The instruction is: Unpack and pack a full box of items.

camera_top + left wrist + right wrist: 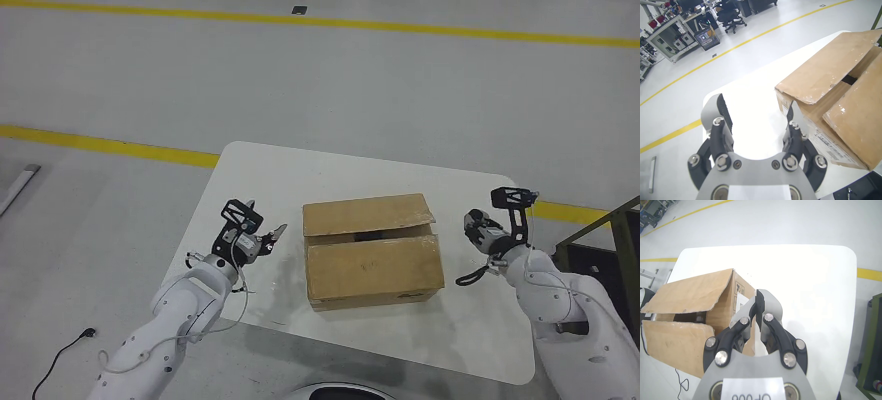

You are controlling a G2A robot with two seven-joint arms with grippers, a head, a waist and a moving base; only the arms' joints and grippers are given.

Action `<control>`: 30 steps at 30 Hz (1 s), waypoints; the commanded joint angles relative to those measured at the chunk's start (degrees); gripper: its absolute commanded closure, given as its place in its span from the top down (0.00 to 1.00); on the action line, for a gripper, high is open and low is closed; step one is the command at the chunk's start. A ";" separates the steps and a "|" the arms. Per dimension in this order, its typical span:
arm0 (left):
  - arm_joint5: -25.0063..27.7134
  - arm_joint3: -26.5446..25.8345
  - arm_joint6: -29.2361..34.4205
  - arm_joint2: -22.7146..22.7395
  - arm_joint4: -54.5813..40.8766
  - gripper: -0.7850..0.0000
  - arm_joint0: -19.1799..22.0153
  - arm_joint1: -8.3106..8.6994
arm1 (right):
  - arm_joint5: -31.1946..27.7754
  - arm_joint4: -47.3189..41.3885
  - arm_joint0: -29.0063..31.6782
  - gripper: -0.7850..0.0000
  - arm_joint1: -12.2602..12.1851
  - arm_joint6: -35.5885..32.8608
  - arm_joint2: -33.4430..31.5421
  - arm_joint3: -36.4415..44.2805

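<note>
In the top view you have the cardboard box (372, 250) sitting in the middle of the white table (470, 330). Its far flap (368, 214) and near flap (375, 270) are folded over the top, with a dark slit between them. Your left tool (265, 240) hangs just beside one end of the box and your right tool (476, 228) near the other end. Neither touches the cardboard.

In the left wrist view, the left tool (757, 102) has its fingers spread wide with nothing between them, above bare table. The box (829, 75) is close beside it, labelled end wall facing you.

In the right wrist view, the right tool (757, 303) is closed, pads pressed together on nothing. The box (687, 336) lies just beyond it. One flap is tilted up over the dark opening, and you cannot tell what is inside.
</note>
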State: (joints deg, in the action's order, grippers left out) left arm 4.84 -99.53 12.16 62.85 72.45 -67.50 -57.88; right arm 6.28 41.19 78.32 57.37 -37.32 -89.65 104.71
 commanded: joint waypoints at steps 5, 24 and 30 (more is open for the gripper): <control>0.38 -0.14 0.11 -0.03 -1.12 0.00 -0.04 -0.13 | -0.33 -0.32 0.30 0.00 0.00 -0.18 -0.07 0.22; -0.05 1.46 1.20 -2.11 1.97 0.00 -3.22 -0.81 | -13.11 1.79 9.48 0.00 0.92 26.87 -1.60 -6.33; -0.01 3.90 2.75 -3.91 3.01 0.00 -2.81 -1.58 | -13.52 4.33 10.00 0.00 1.37 29.13 0.55 -8.05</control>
State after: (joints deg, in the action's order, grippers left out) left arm 4.77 -96.17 14.59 59.28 75.53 -70.55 -59.29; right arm -7.25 45.73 88.26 58.64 -8.31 -89.48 96.66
